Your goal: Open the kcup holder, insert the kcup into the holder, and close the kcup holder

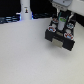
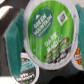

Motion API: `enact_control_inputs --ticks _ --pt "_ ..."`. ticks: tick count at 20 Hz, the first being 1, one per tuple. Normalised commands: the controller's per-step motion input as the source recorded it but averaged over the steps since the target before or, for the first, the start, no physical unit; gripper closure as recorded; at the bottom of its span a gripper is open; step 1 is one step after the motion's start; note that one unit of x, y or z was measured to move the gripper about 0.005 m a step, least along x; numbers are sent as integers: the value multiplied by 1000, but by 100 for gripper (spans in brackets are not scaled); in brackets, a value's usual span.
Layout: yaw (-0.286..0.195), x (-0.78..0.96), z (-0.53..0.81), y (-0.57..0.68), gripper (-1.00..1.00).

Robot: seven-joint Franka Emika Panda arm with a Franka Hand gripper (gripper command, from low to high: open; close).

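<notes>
The kcup [image 2: 50, 34], a white cup with a bright green lid reading "Green Mountain", fills the wrist view, lid facing the camera. Teal material [image 2: 17, 37] surrounds it. In the exterior view the black kcup holder [image 1: 62, 38] sits at the exterior view's right, with a part jutting out at its front. My gripper [image 1: 61, 18] hangs right over the holder's top, where a green spot [image 1: 61, 21] shows. The teal material is the pads of my fingers, which grip the kcup.
A pod with a white and black lid [image 2: 22, 74] and a pod with a reddish lid [image 2: 80, 56] lie beside the kcup. A white bottle-like object [image 1: 25, 11] stands at the back on the exterior view's left. The pale tabletop [image 1: 25, 55] spreads in front.
</notes>
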Motion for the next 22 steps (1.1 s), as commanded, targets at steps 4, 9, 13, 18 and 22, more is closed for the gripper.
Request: enact_control_inputs --ticks 4,9,13,18,22 --pt "31 114 -304 261 100" --pt "29 128 -93 163 -100" --pt "43 173 438 25 -100" --pt "47 258 429 -91 -100" --pt "67 434 419 -397 -100"
